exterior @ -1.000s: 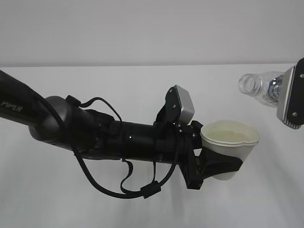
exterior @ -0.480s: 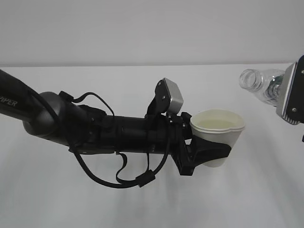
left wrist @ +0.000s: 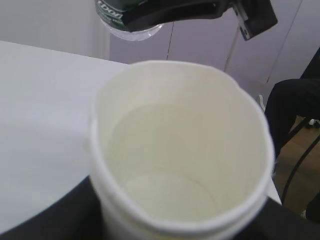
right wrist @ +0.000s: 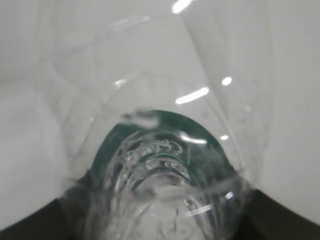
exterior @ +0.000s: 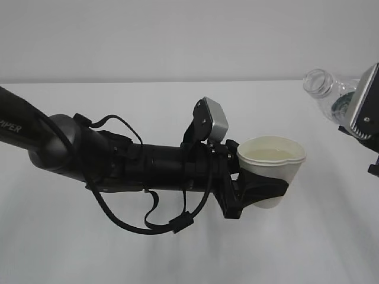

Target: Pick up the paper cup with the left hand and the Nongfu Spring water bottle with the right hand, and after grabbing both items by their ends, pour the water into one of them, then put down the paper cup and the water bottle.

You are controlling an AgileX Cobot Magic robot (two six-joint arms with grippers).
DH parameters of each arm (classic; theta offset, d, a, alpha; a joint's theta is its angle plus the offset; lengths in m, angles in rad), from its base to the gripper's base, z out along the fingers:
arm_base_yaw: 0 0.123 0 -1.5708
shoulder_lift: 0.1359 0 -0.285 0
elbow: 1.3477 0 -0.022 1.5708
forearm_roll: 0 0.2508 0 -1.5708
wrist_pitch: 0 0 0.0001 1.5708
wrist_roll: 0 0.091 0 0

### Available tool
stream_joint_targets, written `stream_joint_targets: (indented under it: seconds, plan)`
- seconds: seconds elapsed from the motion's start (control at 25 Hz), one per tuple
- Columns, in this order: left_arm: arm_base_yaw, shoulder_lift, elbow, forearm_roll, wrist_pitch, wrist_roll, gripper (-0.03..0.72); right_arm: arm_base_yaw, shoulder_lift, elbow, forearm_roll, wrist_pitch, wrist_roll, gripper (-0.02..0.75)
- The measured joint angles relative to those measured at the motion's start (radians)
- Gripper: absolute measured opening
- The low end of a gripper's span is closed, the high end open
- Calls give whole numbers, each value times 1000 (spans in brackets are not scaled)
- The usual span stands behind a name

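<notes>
Paper cup [exterior: 272, 171] pinched in left jaws over white table [exterior: 177, 106]; right jaws clamp tilted bottle [exterior: 328, 94], well apart

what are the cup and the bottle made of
The paper cup looks like matte white paper: rolled rim, wall dented under the left hand. The Nongfu Spring water bottle looks like clear glossy plastic, see-through with ribs and bright glints.
</notes>
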Motion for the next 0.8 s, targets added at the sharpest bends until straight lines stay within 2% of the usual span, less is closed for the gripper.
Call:
stream_joint_targets:
  seconds: [0.8]
  plan:
    - [0, 0, 0, 0, 0, 0, 412, 0, 0, 0, 0, -2, 177, 410]
